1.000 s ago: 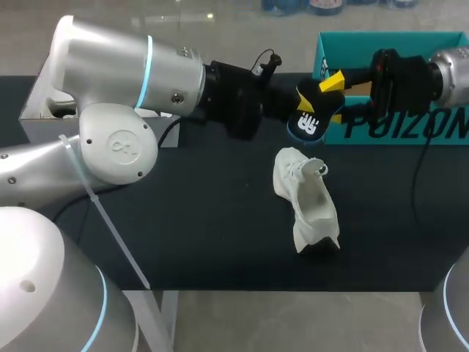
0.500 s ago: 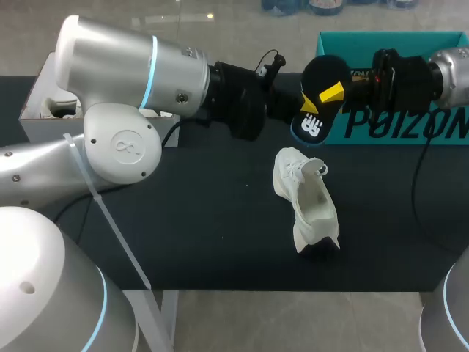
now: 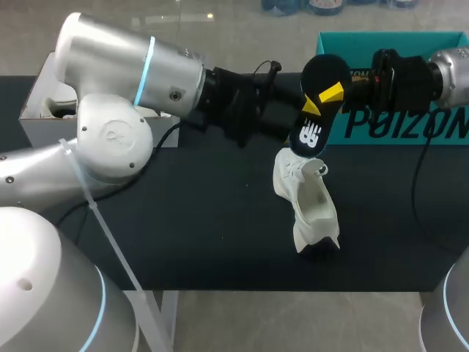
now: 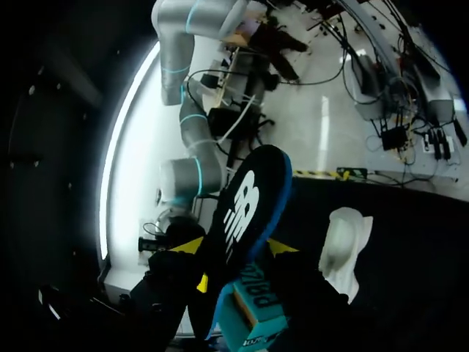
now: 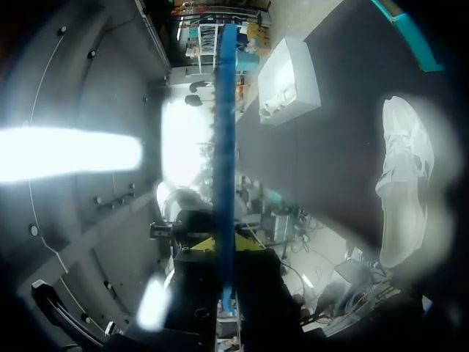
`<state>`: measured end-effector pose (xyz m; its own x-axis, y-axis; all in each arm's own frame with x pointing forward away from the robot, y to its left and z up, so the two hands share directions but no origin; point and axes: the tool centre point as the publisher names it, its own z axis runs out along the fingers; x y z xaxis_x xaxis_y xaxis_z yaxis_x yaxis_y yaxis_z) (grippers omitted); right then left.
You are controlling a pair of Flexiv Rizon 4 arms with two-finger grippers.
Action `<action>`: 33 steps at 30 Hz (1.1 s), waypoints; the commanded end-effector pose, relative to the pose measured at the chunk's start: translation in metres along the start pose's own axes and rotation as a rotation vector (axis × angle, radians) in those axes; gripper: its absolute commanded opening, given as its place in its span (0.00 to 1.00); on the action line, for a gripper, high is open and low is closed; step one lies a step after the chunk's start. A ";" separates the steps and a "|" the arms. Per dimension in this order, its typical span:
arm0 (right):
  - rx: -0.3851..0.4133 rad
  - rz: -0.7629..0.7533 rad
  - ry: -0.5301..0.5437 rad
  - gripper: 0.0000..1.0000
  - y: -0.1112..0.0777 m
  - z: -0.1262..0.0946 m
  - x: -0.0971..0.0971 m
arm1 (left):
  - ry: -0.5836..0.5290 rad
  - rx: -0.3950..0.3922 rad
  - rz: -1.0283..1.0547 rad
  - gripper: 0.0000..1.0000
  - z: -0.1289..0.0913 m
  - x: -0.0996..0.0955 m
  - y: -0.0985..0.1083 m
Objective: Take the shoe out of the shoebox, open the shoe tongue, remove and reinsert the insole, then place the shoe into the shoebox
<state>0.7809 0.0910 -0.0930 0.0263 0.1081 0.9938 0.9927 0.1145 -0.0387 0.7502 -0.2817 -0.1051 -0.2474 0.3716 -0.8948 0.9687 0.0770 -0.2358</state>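
We hold the dark insole [image 3: 325, 73] in the air in our right gripper, over the far middle of the black table [image 3: 205, 220]. Its logo end hangs lowest, over the far end of the white shoe [image 3: 311, 205]; whether the two touch we cannot tell.

Our right gripper [image 5: 223, 246] is pressed together on the insole. In the right wrist view the insole runs edge-on between the two yellow tips, one against each face. In the head view one yellow fingertip [image 3: 327, 95] lies across the face that carries the white logo.

Our left gripper [image 4: 234, 247] is open around the same insole. In the left wrist view its yellow tips [image 4: 187, 246] stand wide apart, one on each side of the insole, just past the logo.

Our left arm [image 3: 139, 73] reaches in from the left past the middle. Our right arm [image 3: 451, 70] comes in from the far right.

The shoe lies on the table near the middle, out of its box, toe toward the far side, heel toward the near edge, its mouth gaping upward. The teal shoebox [image 3: 396, 125] stands at the far right, behind the right gripper and apart from the shoe. A pale box [image 3: 44, 128] stands at the far left, partly hidden by our left arm.
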 end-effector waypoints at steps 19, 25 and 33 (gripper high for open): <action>0.000 0.000 0.000 0.00 0.001 0.001 0.000 | 0.578 -0.054 -0.064 1.00 -0.107 -0.054 0.023; 0.000 0.000 0.000 0.00 0.001 0.001 0.000 | 0.752 -0.073 -0.070 1.00 -0.113 -0.070 0.028; 0.000 0.000 0.000 0.00 0.001 0.001 0.000 | 0.942 -0.086 -0.049 1.00 -0.108 -0.085 0.029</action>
<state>0.7809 0.0911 -0.0930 0.0264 0.1081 0.9938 0.9927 0.1146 -0.0388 0.7974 -0.2047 0.0020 -0.2547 0.7527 -0.6071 0.9656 0.1644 -0.2013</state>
